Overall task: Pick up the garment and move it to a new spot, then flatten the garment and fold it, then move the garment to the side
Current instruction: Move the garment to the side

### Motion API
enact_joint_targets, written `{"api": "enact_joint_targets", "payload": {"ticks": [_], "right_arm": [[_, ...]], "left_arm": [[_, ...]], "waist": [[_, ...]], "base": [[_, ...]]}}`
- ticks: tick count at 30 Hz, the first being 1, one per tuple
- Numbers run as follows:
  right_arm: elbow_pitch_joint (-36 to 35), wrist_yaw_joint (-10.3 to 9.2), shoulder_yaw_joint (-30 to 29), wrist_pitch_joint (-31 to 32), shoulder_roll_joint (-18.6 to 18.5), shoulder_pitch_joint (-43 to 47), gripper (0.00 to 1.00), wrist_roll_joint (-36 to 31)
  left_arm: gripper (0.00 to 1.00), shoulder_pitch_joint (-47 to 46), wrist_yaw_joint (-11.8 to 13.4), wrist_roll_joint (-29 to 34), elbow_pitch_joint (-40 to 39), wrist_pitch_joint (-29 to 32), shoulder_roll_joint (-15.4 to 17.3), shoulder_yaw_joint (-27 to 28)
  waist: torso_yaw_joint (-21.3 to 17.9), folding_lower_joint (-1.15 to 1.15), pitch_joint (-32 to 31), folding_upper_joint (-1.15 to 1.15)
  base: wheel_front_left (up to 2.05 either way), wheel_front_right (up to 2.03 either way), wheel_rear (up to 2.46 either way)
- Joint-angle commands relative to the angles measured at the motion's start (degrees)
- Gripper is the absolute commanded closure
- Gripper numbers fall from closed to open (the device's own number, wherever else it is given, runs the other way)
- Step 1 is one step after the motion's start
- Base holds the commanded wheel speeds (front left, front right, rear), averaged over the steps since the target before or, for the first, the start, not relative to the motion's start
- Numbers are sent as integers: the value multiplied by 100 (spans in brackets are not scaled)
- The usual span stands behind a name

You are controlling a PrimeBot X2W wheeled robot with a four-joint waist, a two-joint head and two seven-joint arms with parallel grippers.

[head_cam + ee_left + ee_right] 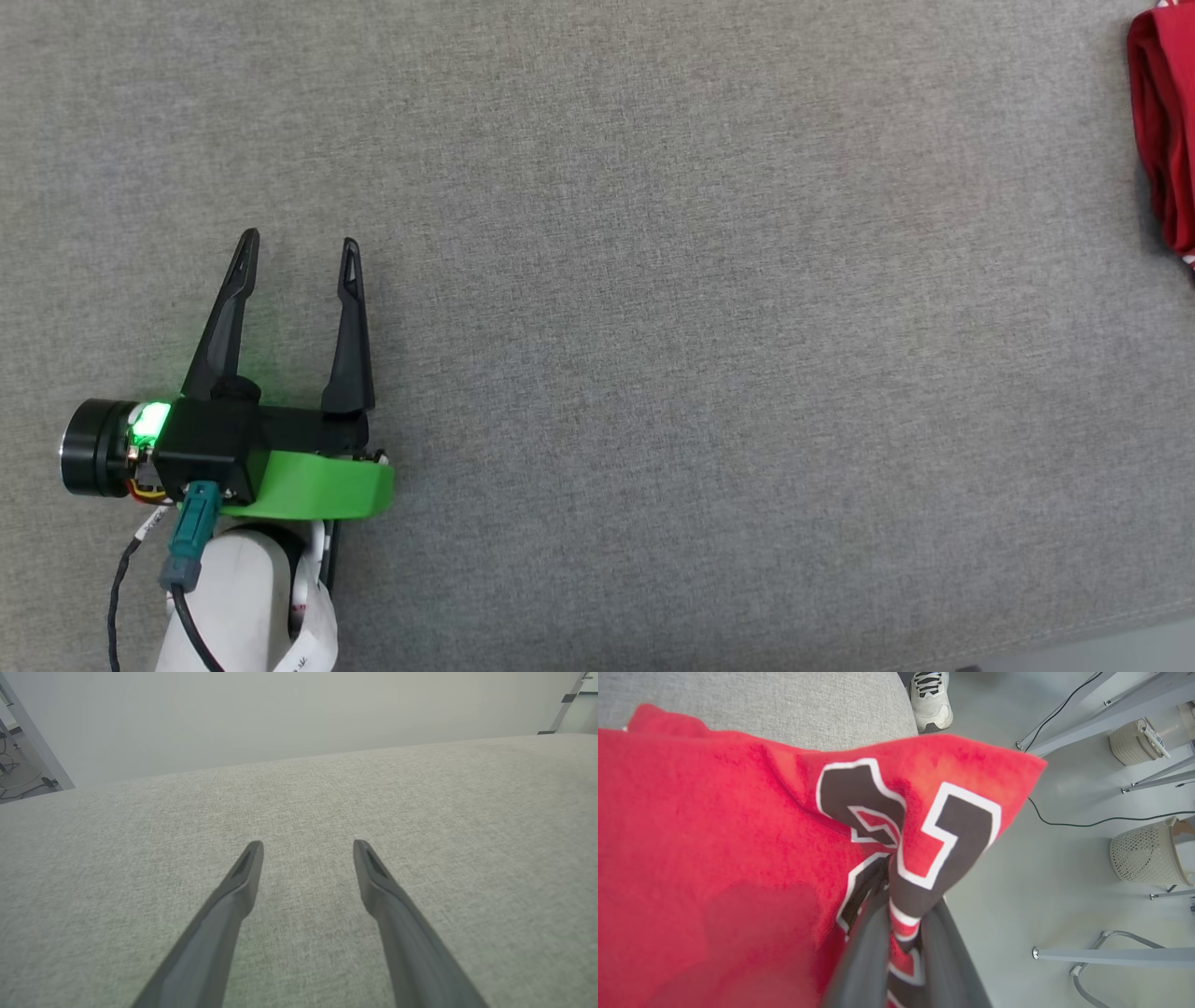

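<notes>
At the lower left of the head view the left claw (299,245) hovers over the grey cloth-covered desk (653,327), its two fingers spread wide with nothing between them, while the garment (1165,121) shows as a bunched red strip at the upper right edge of the frame. In the left wrist view the left claw (308,845) points across bare desk (299,793), jaws wide apart. In the right wrist view the right claw (908,905), rising from the bottom centre, is pinched narrow on a fold of the garment (714,835) right at the black, white-outlined print; the cloth fills the left and centre of the frame and hangs past the desk (784,700) edge above the floor. The shirt looks light, soft and limp: it sags and creases from one pinch, so spreading it likely calls for a second hold at a hem or shoulder edge. Counted: one garment, two claws, one shoe (929,700) at the top, two pale baskets (1148,858) on the right.
</notes>
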Motion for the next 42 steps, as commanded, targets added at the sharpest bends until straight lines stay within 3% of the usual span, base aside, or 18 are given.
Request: {"api": "enact_joint_targets", "payload": {"ticks": [1, 2, 12, 16, 21, 25, 29, 35, 42], "right_arm": [[115, -5, -2, -95, 33, -131, 42, -70], [228, -5, -21, -133, 81, -153, 0, -37], [518, -5, -52, -1398, 109, -104, 0, -70], [360, -5, -158, -2098, 181, -64, 0, -117], [-295, -5, -708, -2289, 450, 118, 0, -278], [-1473, -5, -1578, -2293, 910, 679, 0, -807], [-2698, -5, -2247, -2294, 1614, 1553, 0, -1431], [-3873, -5, -2508, -2295, 2476, 2615, 0, -1924], [-4405, -5, -2443, -2295, 3314, 3744, 0, -2123]], "left_arm": [[0, -75, 49, 33, 14, -34, 35, 6], [0, -74, 60, 29, 31, -34, 24, -2], [0, 109, 149, -113, 289, -34, -162, -58], [0, 289, 184, -199, 408, -34, -247, -46], [0, 505, 227, -283, 527, -34, -321, 17], [0, 623, 224, -324, 604, -34, -363, 54], [0, 703, 208, -359, 685, -34, -410, 57], [0, 823, 179, -421, 813, -34, -463, 67], [0, 974, 133, -472, 945, -34, -500, 89]], "waist": [[19, -1, -60, 0], [38, -1, -108, 0], [301, -1, -874, 0], [417, -1, -1252, 0], [567, -1, -1659, 0], [676, -1, -1911, 0], [827, -1, -2195, 0], [1029, -1, -2547, 0], [1216, -1, -2880, 0]], "base": [[0, 0, 0], [0, 0, 0], [0, 0, 0], [0, 0, 0], [0, 0, 0], [0, 0, 0], [0, 0, 0], [0, 0, 0], [0, 0, 0]]}}
